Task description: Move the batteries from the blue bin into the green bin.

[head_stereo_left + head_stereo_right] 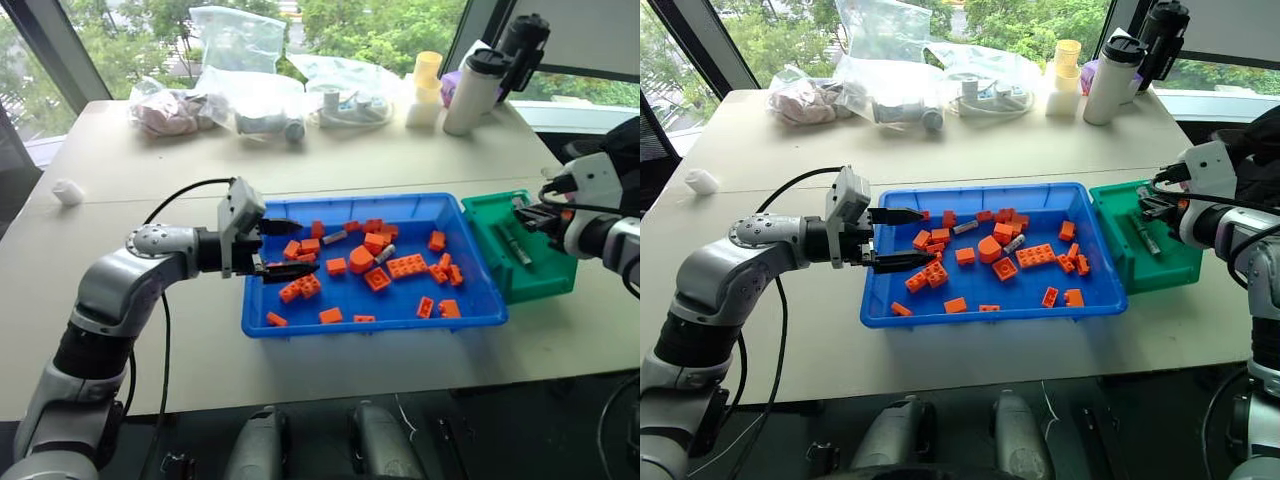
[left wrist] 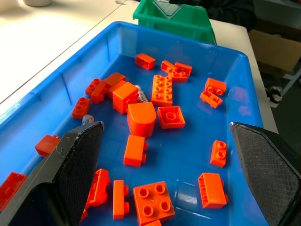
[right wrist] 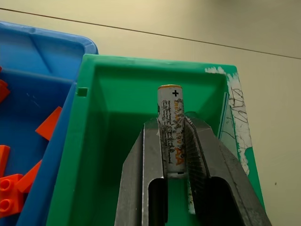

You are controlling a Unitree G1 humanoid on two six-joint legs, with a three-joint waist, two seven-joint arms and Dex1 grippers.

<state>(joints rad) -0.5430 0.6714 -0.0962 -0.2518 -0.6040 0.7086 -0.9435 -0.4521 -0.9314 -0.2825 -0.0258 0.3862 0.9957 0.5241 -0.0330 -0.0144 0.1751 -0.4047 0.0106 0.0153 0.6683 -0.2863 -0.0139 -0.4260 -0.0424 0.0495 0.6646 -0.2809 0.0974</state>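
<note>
Transfer midway, by the look of it: one drop in hand, more picking to follow. Held left fingers [image 1: 281, 227] spread wide and empty at the blue bin [image 1: 262, 322], just past its wall, aimed across the orange bricks [image 1: 406, 266]. Counted two batteries [image 1: 335, 237] among those bricks, ahead of the left fingers: one close beyond the fingertips, another [image 1: 385, 253] farther on, beside a rounded brick. Next there, probably: draw back out of the blue bin, open and empty, leaving the next battery to the right arm.

Further right, had right fingers [image 3: 141, 160] clamped tight on a battery [image 3: 170, 129], plus end pointing out past the fingertips, over the green bin [image 3: 66, 188], with the bin's floor directly beyond it. Made out a grey rod shape [image 1: 515, 243] low in that bin under the right fingers; could not tell whether a battery already delivered or the held one.

Next here, as judged: open the right fingers and let the cylinder fall inside, not on the rim or the worktop [image 1: 150, 170].
</note>
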